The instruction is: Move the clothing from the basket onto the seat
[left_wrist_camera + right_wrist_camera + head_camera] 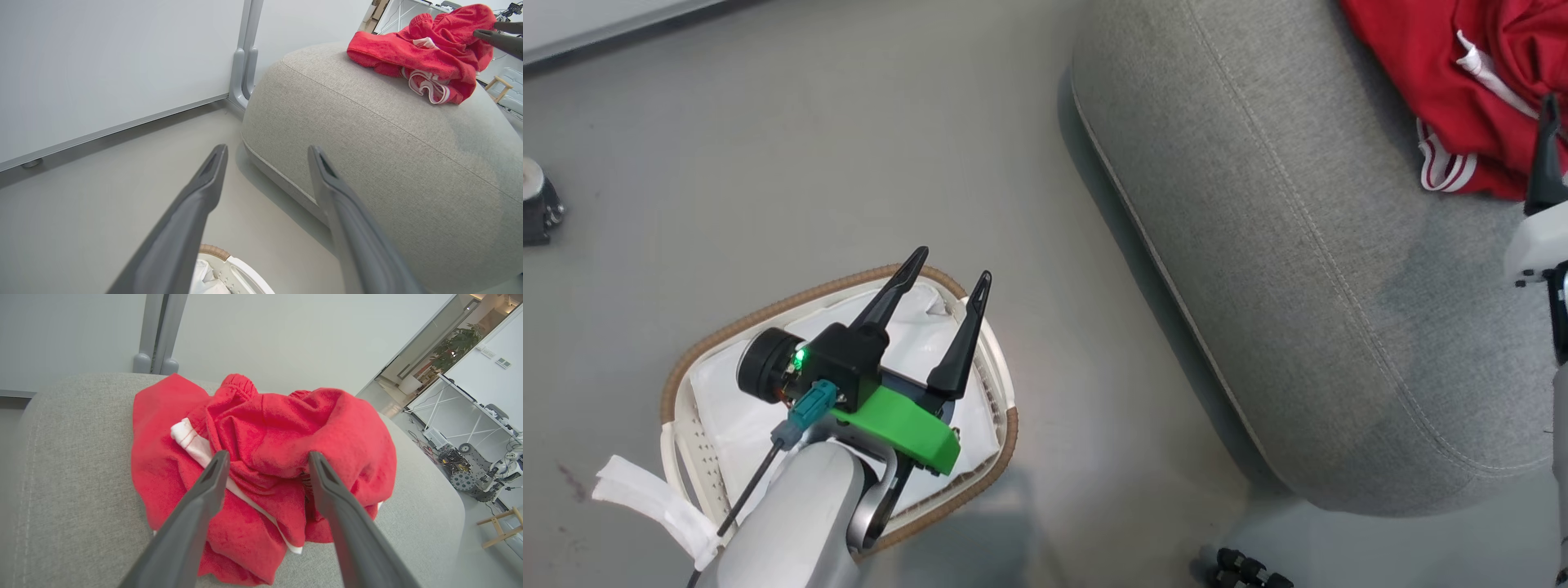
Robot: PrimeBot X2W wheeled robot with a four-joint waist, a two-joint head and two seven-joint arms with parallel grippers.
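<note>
**Transfer appears complete**

Soft bright red sports clothing lies heaped on the large grey fabric seat, just ahead of the right hand, spread wide and empty. The left hand, equally wide, hovers above the oval white plastic basket, where no red shows.

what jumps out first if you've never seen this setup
The bright red clothing heaped on the grey seat, with the right gripper open right in front of it. Next, the left gripper, open on its green mount, above the basket on the floor, white liner showing.
</note>
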